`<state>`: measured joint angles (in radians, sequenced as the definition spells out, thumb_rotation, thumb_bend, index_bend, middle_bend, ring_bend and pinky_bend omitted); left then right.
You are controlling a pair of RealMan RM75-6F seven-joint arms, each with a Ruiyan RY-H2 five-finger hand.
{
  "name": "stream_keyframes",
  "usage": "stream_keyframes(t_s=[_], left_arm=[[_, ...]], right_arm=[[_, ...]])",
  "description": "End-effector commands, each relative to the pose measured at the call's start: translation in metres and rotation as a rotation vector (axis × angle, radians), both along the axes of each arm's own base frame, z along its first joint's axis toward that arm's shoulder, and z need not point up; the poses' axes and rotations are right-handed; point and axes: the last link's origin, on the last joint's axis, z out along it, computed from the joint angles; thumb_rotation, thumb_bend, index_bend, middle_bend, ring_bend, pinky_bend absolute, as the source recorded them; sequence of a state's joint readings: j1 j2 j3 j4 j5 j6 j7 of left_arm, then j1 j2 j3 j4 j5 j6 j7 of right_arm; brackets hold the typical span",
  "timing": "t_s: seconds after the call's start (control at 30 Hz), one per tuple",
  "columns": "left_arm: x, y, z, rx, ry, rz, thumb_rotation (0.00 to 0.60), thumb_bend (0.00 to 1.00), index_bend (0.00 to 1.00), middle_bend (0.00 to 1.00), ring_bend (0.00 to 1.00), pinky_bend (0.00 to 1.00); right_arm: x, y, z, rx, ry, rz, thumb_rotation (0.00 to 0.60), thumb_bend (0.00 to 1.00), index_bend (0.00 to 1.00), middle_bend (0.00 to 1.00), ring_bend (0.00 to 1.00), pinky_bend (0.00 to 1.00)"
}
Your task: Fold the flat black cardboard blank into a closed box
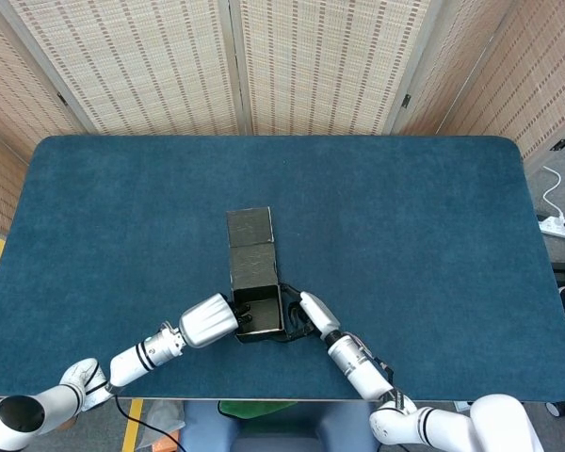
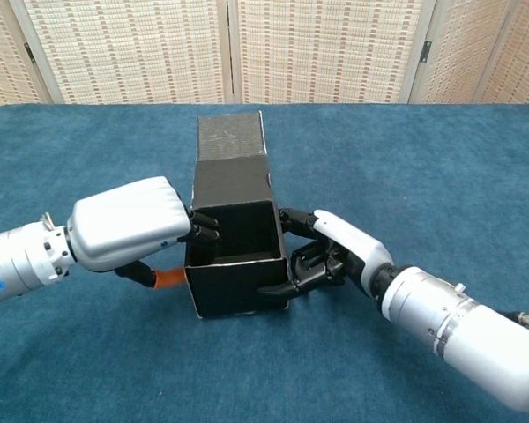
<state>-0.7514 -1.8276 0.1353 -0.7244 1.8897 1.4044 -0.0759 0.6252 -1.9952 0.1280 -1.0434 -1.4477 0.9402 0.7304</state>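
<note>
Left hand (image 2: 128,223): pressed against the left wall of the box (image 2: 236,256), its dark fingers (image 2: 204,231) hooked over the top edge and reaching into the open cavity, so that it grips that wall. An orange part shows under the hand, beside the box's lower left corner. Right hand (image 2: 339,251): set against the right wall of the box, its dark fingers (image 2: 293,264) curled on the near right corner and gripping it from outside. Box: black cardboard, partly folded, open at the top, standing on the blue surface (image 2: 441,167) between the two hands, near the front edge in the head view (image 1: 257,306). Lid flap (image 2: 232,137): unfolded, extending from the box's far wall away from the robot. Behind the surface stand woven screens (image 1: 292,56).
</note>
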Motion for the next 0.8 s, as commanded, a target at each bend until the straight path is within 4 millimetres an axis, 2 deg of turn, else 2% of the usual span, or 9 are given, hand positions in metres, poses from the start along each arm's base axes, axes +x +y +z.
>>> stream_keyframes(t_s=[0.03,0.17,0.3,0.47,0.57,0.63,0.8], left_arm=[[0.0,0.002,0.004,0.01,-0.033,0.011,0.6,0.32,0.66,0.66,0.85,0.94],[0.0,0.004,0.011,0.021,-0.068,0.041,0.6,0.32,0.46,0.52,0.85,0.94],[0.001,0.005,0.02,0.042,-0.084,0.054,0.6,0.32,0.34,0.4,0.85,0.94],[0.002,0.003,0.035,0.073,-0.092,0.05,0.6,0.32,0.23,0.31,0.83,0.95],[0.004,0.0,0.046,0.092,-0.127,0.055,0.6,0.32,0.21,0.3,0.83,0.96],[0.004,0.0,0.051,0.087,-0.153,0.079,0.6,0.32,0.2,0.29,0.82,0.96],[0.001,-0.001,0.062,-0.025,-0.249,0.244,0.6,0.32,0.17,0.27,0.82,0.96]], right_arm=[[0.001,-0.001,0.0,-0.007,-0.007,-0.002,0.6,0.2,0.39,0.56,0.72,1.0],[0.004,-0.005,0.003,-0.026,-0.028,-0.015,0.6,0.2,0.39,0.56,0.72,1.0],[0.009,-0.014,0.006,-0.048,-0.051,-0.039,0.6,0.2,0.39,0.56,0.72,1.0],[0.014,-0.03,0.008,-0.077,-0.072,-0.086,0.6,0.2,0.39,0.54,0.72,1.0],[0.017,-0.038,0.005,-0.082,-0.05,-0.093,0.6,0.2,0.39,0.5,0.71,1.0],[0.018,-0.041,0.0,-0.074,-0.039,-0.105,0.6,0.19,0.34,0.44,0.71,1.0],[0.019,-0.041,-0.01,-0.049,-0.033,-0.117,0.6,0.1,0.05,0.19,0.65,1.0]])
